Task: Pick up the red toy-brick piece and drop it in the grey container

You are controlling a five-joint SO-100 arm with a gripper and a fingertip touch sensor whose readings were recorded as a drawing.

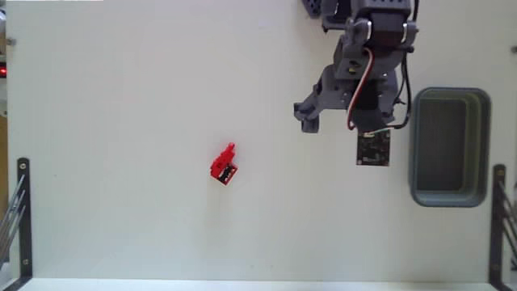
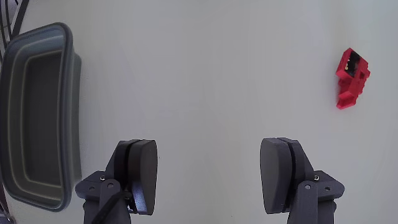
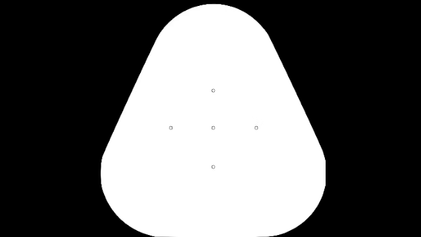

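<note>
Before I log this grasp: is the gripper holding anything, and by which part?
Nothing is held. The gripper is open and empty; the red toy-brick piece lies apart on the table.

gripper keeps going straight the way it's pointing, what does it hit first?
Likely bare table. In the wrist view the open gripper frames empty surface; the red brick sits off right, the grey container off left. Depth unclear.

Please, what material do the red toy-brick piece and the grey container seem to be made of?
The red toy-brick piece looks like hard moulded plastic: even bright colour, crisp stepped edges, slight gloss. The grey container also looks like plastic, with a matt or satin finish: thick rounded rim, soft corners, dull highlights. It could perhaps be rubbery; the views do not settle that.
</note>
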